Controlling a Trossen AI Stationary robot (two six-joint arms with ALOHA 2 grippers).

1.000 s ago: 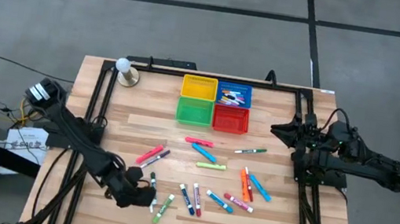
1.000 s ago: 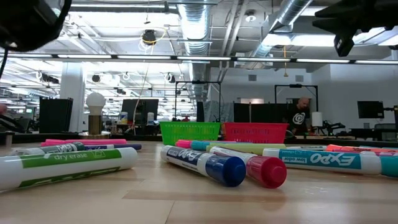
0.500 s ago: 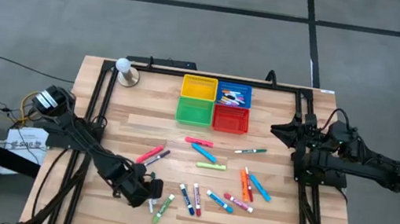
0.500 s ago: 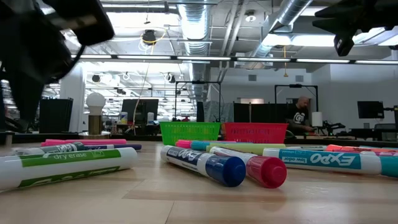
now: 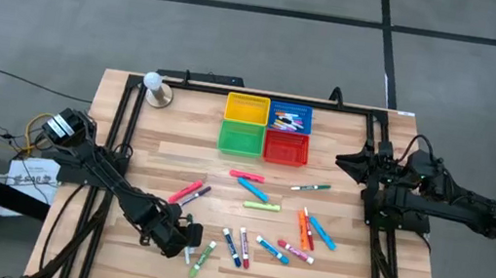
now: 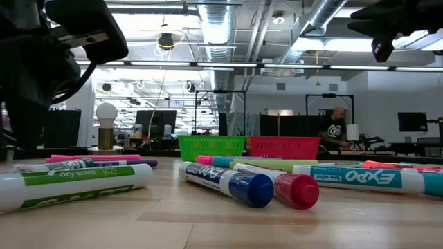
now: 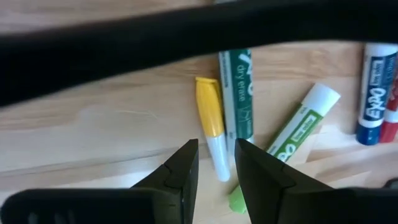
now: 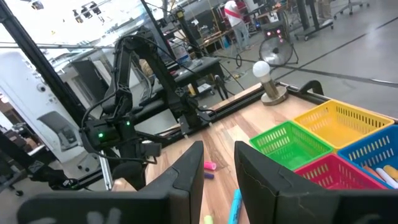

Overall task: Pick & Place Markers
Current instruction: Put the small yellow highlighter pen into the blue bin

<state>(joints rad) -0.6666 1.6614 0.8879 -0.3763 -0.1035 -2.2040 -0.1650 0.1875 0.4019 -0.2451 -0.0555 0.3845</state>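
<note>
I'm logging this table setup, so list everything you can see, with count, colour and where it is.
Loose markers: about seventeen, pink, blue, green, orange, yellow, purple and red, scattered over the middle and near half of the table.
Baskets: four in a square block at the far edge: yellow basket, blue basket with several markers inside, green basket, red basket.
Bulb on a round base: one, white, far left corner.
Table: one, light wood in a black frame.
Person: one, far back in the room, low view.
Left gripper: low over the near left, fingers slightly apart astride a yellow marker.
Right gripper: waiting at the table's right edge, fingers slightly apart, empty.
</note>
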